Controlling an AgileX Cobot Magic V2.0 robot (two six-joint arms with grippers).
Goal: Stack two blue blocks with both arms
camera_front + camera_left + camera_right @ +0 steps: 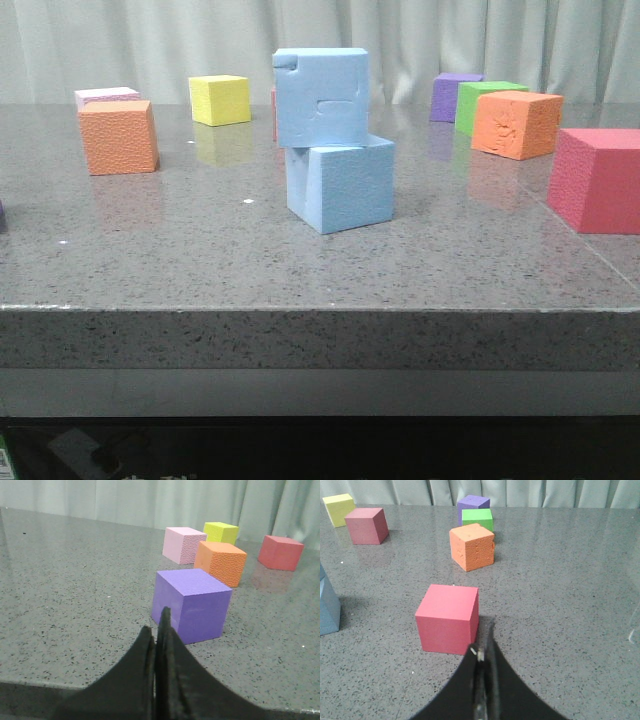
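Note:
In the front view the two light-blue blocks stand stacked mid-table. The upper block (322,97), with a chipped corner and a rectangular dent, rests on the plainer lower block (342,184), shifted a little left and turned differently. The right wrist view shows the stack's edge (327,607). Neither arm shows in the front view. My left gripper (158,625) is shut and empty, just in front of a purple cube (192,604). My right gripper (485,642) is shut and empty, beside a red cube (448,617).
Front view: an orange cube (119,136), pink cube (106,96) and yellow cube (220,99) at the left back; purple (455,96), green (484,100), orange (516,123) and red (600,178) cubes at the right. The table's front edge (320,310) is near.

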